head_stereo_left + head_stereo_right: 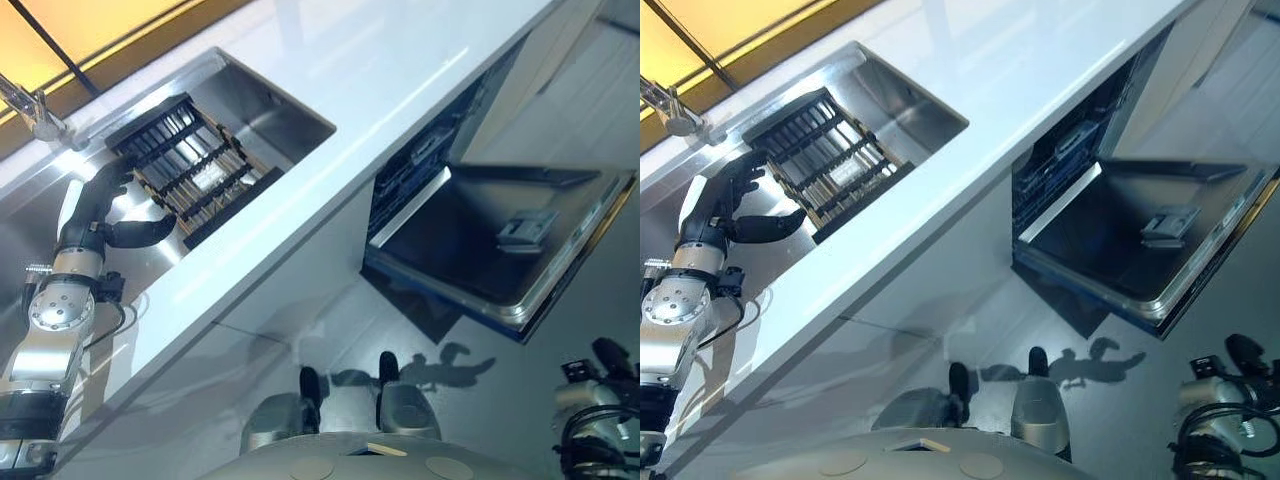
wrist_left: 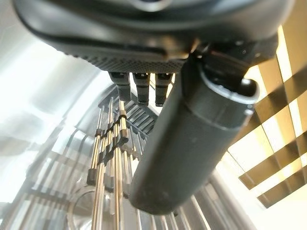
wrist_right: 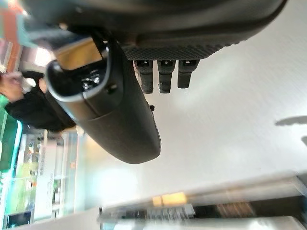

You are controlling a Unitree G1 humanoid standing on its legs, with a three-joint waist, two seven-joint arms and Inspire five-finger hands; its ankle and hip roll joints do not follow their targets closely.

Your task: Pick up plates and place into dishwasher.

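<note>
dishwasher open, left hand at the sink rack

the dishwasher (image 1: 470, 215) stands open under the white countertop (image 1: 400, 75), on the robot's right side of the scene. its door (image 1: 500, 250) is dropped flat toward the floor, the steel inner face up, with a small grey latch block (image 1: 525, 228) on it. behind the door the dark cavity shows the edge of a wire basket (image 1: 405, 180) with blue-tinted tines. whether any plate sits in there cannot be told.

to the left, a steel sink (image 1: 270, 110) is sunk into the countertop. across it lies a black drying rack (image 1: 190, 165) with rows of metal rods. a pale shape shows between its bars; whether that is a plate cannot be told. a tap (image 1: 30, 105) stands at the far left edge of the sink.

the left hand (image 1: 105, 205) reaches over the sink, just beside the near end of the rack. its fingers (image 1: 740, 175) are spread and lightly bent toward the rack, the thumb (image 1: 145, 232) standing out apart from them, and nothing is held between them. in the left wrist view the same hand (image 2: 158, 43) hangs above the rack's rods (image 2: 112, 158), fingers apart from the thumb, with nothing in its grasp.

the right hand (image 3: 192, 43) shows in its own wrist view over a pale floor (image 3: 230, 124), fingers loosely extended, thumb set apart, holding nothing. a person (image 3: 24, 103) in dark clothes stands at the far side of that view.
</note>
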